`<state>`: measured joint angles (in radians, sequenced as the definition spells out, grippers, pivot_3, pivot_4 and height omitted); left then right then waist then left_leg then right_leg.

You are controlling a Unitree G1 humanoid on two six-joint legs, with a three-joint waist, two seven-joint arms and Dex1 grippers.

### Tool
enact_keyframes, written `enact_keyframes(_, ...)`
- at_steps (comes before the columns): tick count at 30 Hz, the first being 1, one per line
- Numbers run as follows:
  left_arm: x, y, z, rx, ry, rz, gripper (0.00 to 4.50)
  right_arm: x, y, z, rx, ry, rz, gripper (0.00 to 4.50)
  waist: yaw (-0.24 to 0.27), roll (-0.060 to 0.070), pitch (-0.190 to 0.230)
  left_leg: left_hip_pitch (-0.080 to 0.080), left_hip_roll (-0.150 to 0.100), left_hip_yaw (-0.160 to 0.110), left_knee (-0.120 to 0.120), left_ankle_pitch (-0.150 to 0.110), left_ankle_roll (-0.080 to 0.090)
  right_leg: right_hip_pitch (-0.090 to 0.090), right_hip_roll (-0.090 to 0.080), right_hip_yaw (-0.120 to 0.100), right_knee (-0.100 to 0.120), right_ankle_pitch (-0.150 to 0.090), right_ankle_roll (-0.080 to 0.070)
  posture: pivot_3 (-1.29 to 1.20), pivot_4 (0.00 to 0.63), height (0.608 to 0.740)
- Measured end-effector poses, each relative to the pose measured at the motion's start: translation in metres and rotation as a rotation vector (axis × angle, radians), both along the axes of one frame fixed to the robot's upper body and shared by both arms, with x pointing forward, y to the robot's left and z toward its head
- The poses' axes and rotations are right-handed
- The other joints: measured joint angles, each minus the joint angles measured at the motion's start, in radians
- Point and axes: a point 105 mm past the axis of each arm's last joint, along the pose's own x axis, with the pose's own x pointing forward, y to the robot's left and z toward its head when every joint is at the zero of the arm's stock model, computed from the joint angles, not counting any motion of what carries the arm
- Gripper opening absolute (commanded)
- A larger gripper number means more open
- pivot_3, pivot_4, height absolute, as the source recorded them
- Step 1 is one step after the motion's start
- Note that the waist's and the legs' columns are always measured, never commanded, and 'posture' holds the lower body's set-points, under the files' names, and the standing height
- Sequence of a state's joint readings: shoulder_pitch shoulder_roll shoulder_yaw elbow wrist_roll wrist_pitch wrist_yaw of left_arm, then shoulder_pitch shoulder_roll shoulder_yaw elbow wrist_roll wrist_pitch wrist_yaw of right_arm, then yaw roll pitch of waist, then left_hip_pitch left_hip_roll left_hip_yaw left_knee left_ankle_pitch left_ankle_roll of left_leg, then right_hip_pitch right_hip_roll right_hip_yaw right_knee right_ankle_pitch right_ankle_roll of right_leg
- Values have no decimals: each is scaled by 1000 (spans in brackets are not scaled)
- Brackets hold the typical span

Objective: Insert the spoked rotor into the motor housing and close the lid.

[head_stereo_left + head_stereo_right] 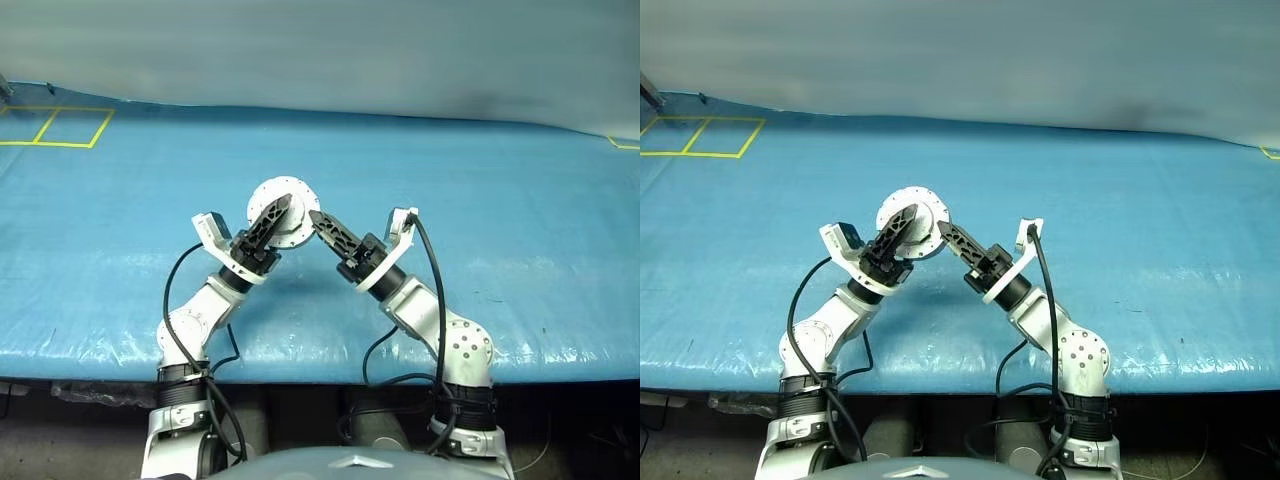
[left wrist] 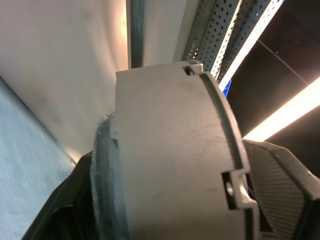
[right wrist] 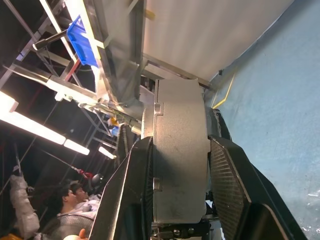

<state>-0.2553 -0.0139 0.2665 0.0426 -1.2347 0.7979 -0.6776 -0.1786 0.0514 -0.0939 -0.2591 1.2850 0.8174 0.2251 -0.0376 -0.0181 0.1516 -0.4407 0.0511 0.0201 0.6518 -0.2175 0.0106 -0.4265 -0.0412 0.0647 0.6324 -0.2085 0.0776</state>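
Observation:
The motor housing (image 1: 284,190) is a round pale grey puck held up above the blue table, its flat face with small rim holes turned toward my head. My right gripper (image 1: 318,220) reaches it from the right and is shut on it. In the right wrist view the housing (image 3: 180,150) stands edge-on, clamped between the two black pads (image 3: 231,185). My left gripper (image 1: 274,214) comes up from the left and overlaps the same puck, whose grey side wall (image 2: 170,150) looms close in the left wrist view. The spoked rotor is out of view. I cannot make out the lid.
A blue sheet covers the table (image 1: 500,250), whose front edge runs just ahead of my arms. Yellow tape squares (image 1: 60,125) mark its far left corner. Behind the housing, the right wrist view catches people (image 3: 70,197) and a blue bin (image 3: 82,40) on shelving.

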Motion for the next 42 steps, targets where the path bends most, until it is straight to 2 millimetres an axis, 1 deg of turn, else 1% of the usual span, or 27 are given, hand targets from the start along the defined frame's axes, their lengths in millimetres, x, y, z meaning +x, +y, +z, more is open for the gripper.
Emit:
enact_keyframes(1, 0, 0, -1, 1, 3, 1, 2572, 0, -1, 1, -1, -3, -5, 1264, 0, 0, 0, 0, 0, 0, 0, 0, 0, 0, 0, 0, 0, 0, 0, 0, 150, 740)
enact_keyframes(2, -1, 0, -2, 0, 5, 2, 2464, 0, -1, 0, -3, -4, -5, 1264, 0, 0, 0, 0, 0, 0, 0, 0, 0, 0, 0, 0, 0, 0, 0, 0, 150, 740)
enact_keyframes(12, -1, 1, -5, 1, 24, 8, 2468, 0, -1, -3, -10, 8, -11, 1264, 0, 0, 0, 0, 0, 0, 1, 0, 0, 0, 0, 0, 0, 0, 0, 0, 150, 740)
enact_keyframes(14, 0, 1, -7, 5, 37, 15, 2468, 2, -1, -4, -16, 4, -20, 2025, 0, 0, 0, 0, 0, 0, 1, 0, 0, 0, 0, 0, 0, 0, 0, 0, 150, 740)
enact_keyframes(17, 2, 1, -12, 24, 69, 39, 2468, 3, -3, -5, -25, -4, -40, 2912, 0, 0, 0, 0, 0, 0, 1, 0, 0, 1, 0, 0, 0, 0, 1, 0, 150, 740)
enact_keyframes(20, 6, 6, -20, 45, 113, 87, 2468, 11, -9, -3, -39, -20, -117, 2912, 0, 0, 0, 0, 0, 0, 2, 0, 0, 0, 0, 0, 0, 0, 1, 0, 150, 740)
enact_keyframes(23, 13, 16, -28, 69, 156, 173, 2468, 24, -20, -3, -89, -36, -241, 2912, 0, 0, 0, 0, 0, 0, 2, 0, 0, 1, 1, 0, 1, 1, 1, 0, 150, 740)
enact_keyframes(26, 21, 28, -35, 88, 205, 283, 2468, 32, -27, -9, -178, -46, -318, 2912, 2, 0, 0, 0, 0, 0, 3, 0, 0, 1, 0, 1, 0, 1, 1, 0, 150, 740)
enact_keyframes(28, 27, 39, -43, 111, 252, 373, 2468, 32, -28, -13, -266, -85, -312, 2912, 2, 0, 0, 0, -1, 1, 3, 0, 0, 1, 0, 2, 0, 1, 1, 0, 150, 740)
enact_keyframes(31, 37, 59, -53, 158, 314, 510, 2468, 24, -27, -21, -399, -162, -261, 2912, 3, 0, 0, 0, -1, 0, 3, 0, 0, 1, 0, 2, 0, 1, 1, 0, 150, 740)
enact_keyframes(32, 41, 66, -56, 171, 334, 555, 2468, 21, -26, -27, -472, -190, -238, 2912, 3, -1, 0, -1, -1, 0, 3, 0, 0, 1, 0, 2, 0, 1, 1, 0, 150, 740)
enact_keyframes(33, 45, 75, -58, 189, 355, 607, 2468, 17, -24, -38, -587, -229, -201, 2912, 4, -1, 0, -1, -1, 0, 4, 0, 0, 1, 0, 2, 0, 1, 1, 0, 150, 740)
enact_keyframes(35, 50, 88, -58, 209, 369, 670, 2468, 11, -25, -56, -779, -297, -152, 2912, 4, -1, 0, -1, -1, 1, 5, 0, 0, 1, 0, 2, 0, 1, 2, 0, 150, 740)
enact_keyframes(36, 52, 94, -57, 217, 371, 694, 2468, 8, -26, -63, -840, -322, -135, 2912, 5, -1, 0, -1, -1, 1, 5, 0, 0, 1, 0, 2, 0, 1, 2, 0, 150, 740)
enact_keyframes(38, 59, 104, -56, 236, 375, 728, 2468, 1, -26, -72, -918, -387, -98, 2912, 10, -1, 0, -1, -1, 0, 5, 0, 0, 1, 0, 2, 0, 2, 2, 0, 150, 740)
enact_keyframes(42, 67, 116, -53, 272, 371, 766, 2468, -8, -21, -81, -981, -487, -54, 2912, 12, -2, 0, -1, -1, 0, 6, 0, -1, 1, 0, 2, -1, 3, 5, 0, 150, 740)
